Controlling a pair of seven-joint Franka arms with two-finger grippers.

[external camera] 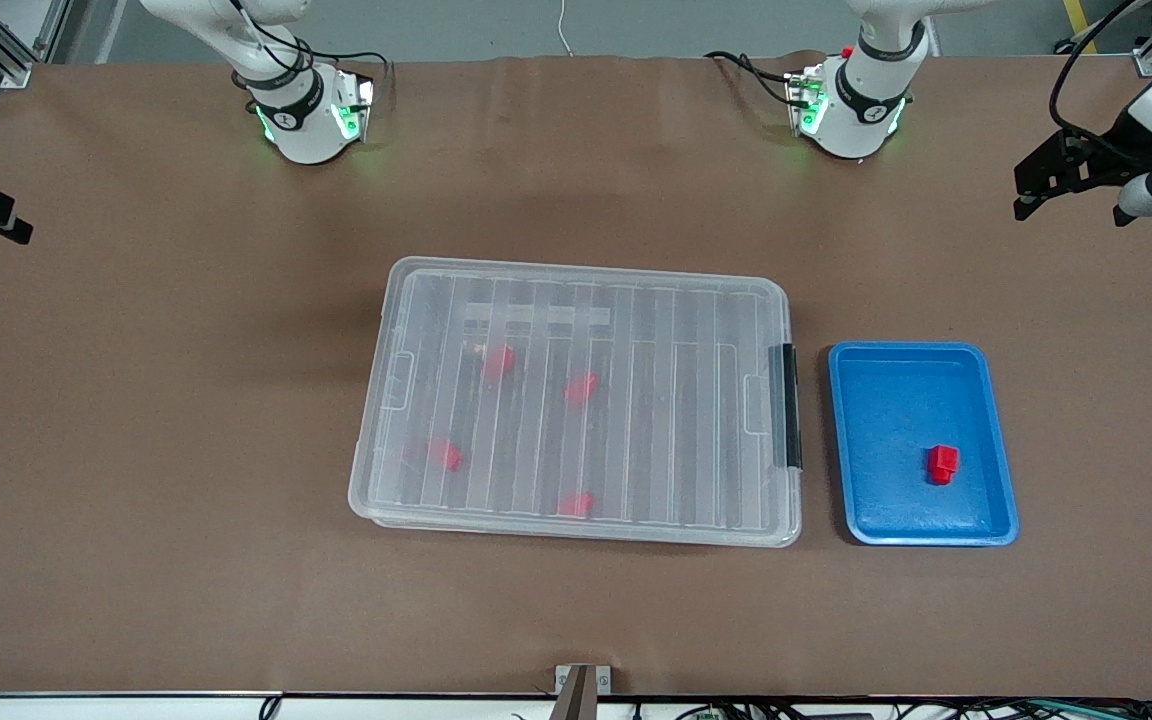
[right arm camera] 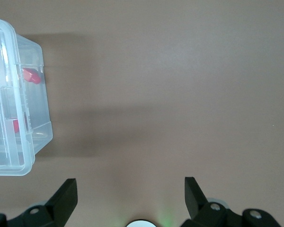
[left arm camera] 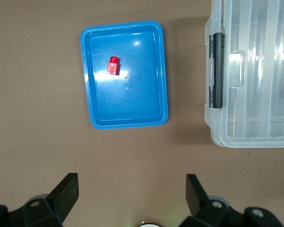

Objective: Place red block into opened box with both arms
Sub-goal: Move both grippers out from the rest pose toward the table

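Left wrist view only: red block (left arm camera: 113, 66) in blue tray (left arm camera: 125, 120), both claws spread (box (left arm camera: 255, 71) seemingly lidded).

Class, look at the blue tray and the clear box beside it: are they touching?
Apart. The front view shows a strip of bare table between the tray and the box; the left wrist view shows the same gap.

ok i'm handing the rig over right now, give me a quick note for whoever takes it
Left tool: open, empty, up over bare table at the left arm's end, near the blue tray.
Right tool: open, empty, over bare table at the right arm's end.
Red block: lying in the blue tray, beside the box.
Box: mid-table, lid on, black clip facing the tray; four red blocks already inside.
Done: nothing this round.
Left: open the lid, pick the block, drop it in.
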